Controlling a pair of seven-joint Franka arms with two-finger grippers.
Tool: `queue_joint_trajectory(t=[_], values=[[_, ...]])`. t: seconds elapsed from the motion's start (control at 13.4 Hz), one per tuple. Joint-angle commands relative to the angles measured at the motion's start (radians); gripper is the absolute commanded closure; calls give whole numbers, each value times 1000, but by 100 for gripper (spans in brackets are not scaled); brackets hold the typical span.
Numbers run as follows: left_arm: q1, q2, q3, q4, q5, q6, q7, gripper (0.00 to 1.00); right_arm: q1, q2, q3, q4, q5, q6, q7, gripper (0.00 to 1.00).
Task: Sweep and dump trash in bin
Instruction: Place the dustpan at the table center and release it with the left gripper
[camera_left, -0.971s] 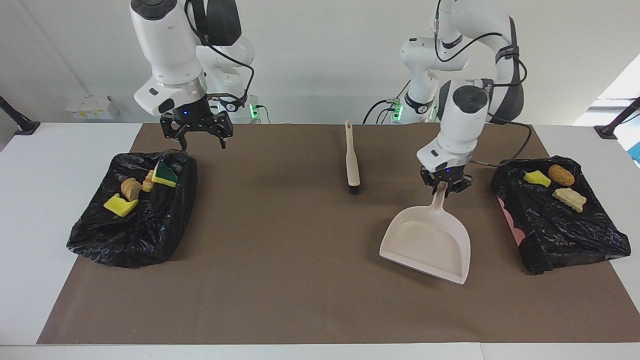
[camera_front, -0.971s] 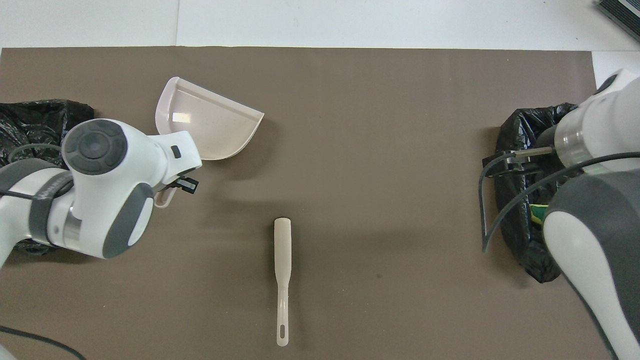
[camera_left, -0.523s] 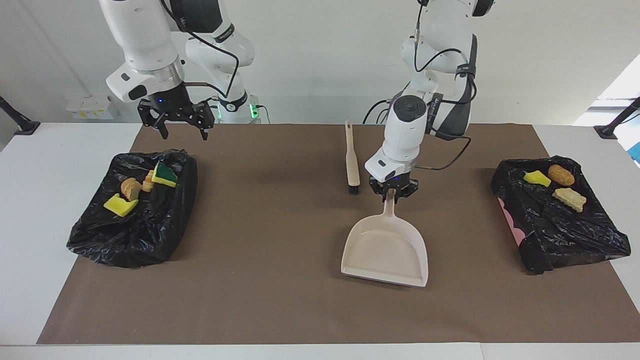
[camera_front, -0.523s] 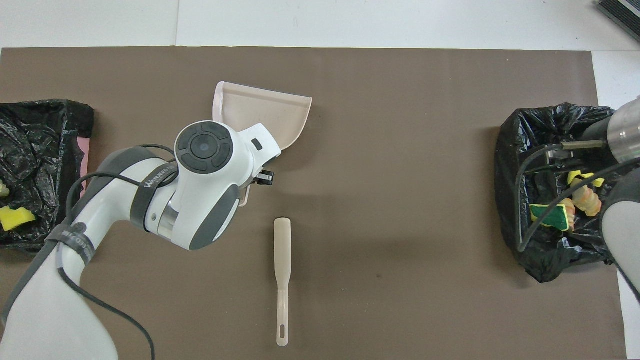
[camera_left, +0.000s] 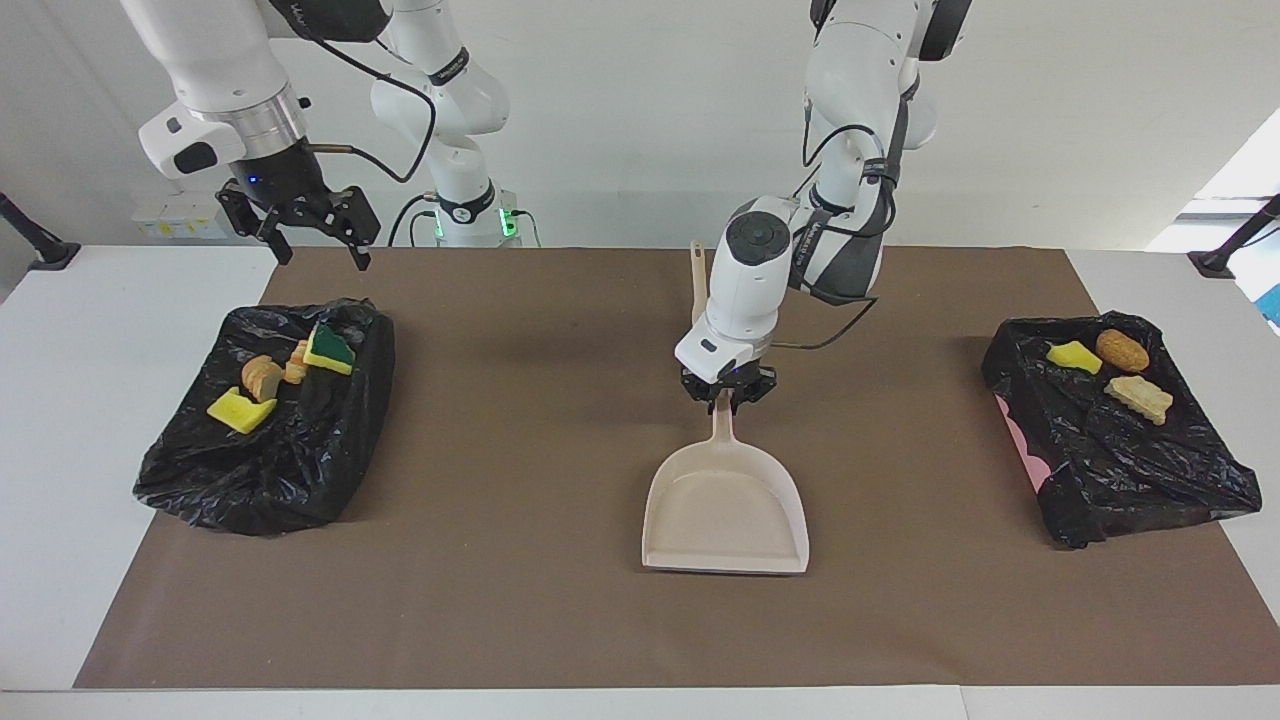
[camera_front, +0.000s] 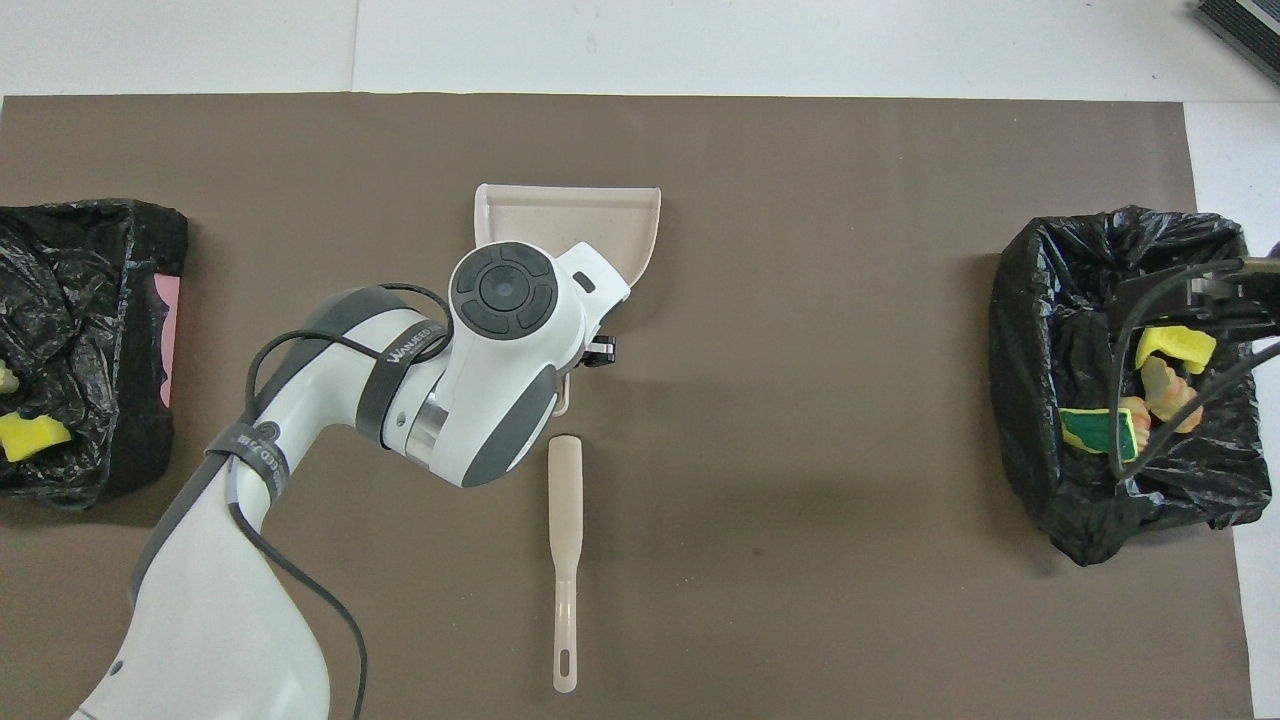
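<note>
Left end effector (camera_left: 727, 398) grips smooth beige dustpan (camera_left: 724, 512).

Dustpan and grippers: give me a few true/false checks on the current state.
1. The left gripper holds the dustpan by its handle. True.
2. The dustpan has trash in it. False: it is empty.
3. The right gripper grips the brush. False: it is open in the air, and the brush lies on the mat.
4. Trash sits on both black bags. True.
</note>
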Motion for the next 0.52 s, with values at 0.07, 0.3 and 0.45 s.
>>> queue_joint_trajectory(t=[0.07, 0.3, 0.45], values=[[-18, 15, 22, 28, -18, -21, -12, 83, -1, -19, -1, -5, 25, -31, -20, 0], [-20, 15, 22, 20, -18, -21, -12, 46, 7, -19, 10, -3, 31, -31, -20, 0], [-18, 13, 22, 20, -18, -32, -12, 33, 3, -19, 10, -3, 31, -31, -18, 0]])
